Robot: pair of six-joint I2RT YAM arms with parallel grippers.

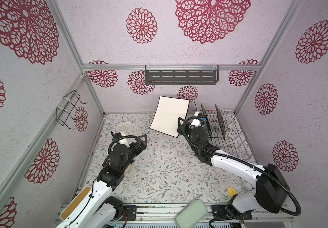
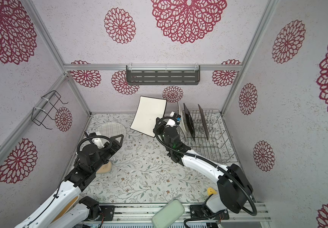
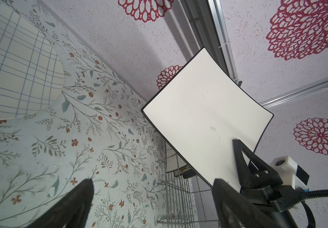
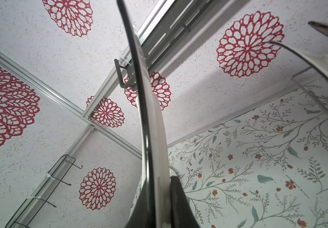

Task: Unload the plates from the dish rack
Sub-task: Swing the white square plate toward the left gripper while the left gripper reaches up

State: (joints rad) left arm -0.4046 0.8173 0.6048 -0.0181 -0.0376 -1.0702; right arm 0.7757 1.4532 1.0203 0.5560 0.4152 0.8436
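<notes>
Right gripper [image 1: 179,122] grips the white plate [image 1: 169,116], tilted, aloft beside the rack [image 1: 230,126]; left gripper [image 1: 128,136] gapes empty near the grid plate [image 1: 126,126].

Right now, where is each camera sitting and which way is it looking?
Top views: high above, looking down on the floral table, silver wire dish rack, left arm and right arm.
Left wrist: on the left arm, facing the white black-rimmed square plate; the open left gripper shows.
Right wrist: on the right arm, looking along that plate's edge; the shut right gripper shows.
Shared: every view shows that plate.
</notes>
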